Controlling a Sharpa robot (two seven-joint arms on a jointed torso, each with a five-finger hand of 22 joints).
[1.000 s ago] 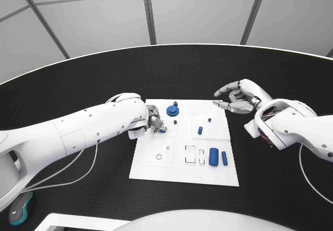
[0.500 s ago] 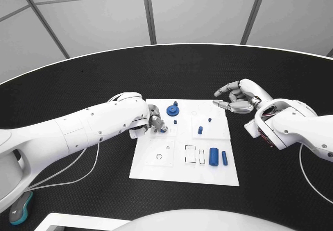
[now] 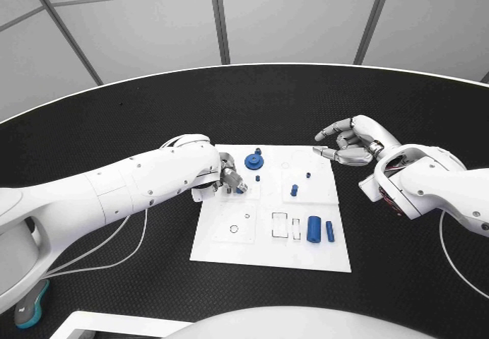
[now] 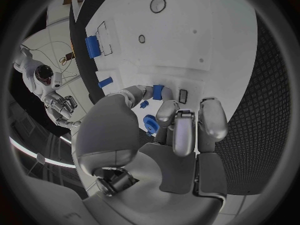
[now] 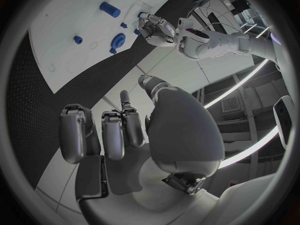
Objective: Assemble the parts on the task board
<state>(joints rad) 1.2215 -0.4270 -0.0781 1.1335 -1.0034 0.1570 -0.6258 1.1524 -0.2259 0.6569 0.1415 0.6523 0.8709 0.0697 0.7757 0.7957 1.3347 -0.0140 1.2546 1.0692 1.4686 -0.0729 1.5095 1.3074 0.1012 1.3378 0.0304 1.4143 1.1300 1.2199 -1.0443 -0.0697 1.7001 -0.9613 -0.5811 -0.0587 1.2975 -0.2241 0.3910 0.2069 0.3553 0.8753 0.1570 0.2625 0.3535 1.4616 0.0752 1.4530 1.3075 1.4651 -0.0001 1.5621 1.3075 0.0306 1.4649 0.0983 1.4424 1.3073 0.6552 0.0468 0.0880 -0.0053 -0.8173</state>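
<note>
Black table holds the white task board [image 3: 267, 247]. Left hand [image 3: 226, 176] pinches a small blue peg [image 4: 157, 91], likely light, rigid, slippery. Right hand [image 3: 346, 143] curls empty.

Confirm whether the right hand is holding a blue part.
No. The right hand hovers beside the task board with curled fingers, holding nothing.

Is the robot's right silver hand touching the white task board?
Apart. In the head view the right hand hovers at the white task board's far right corner.
</note>
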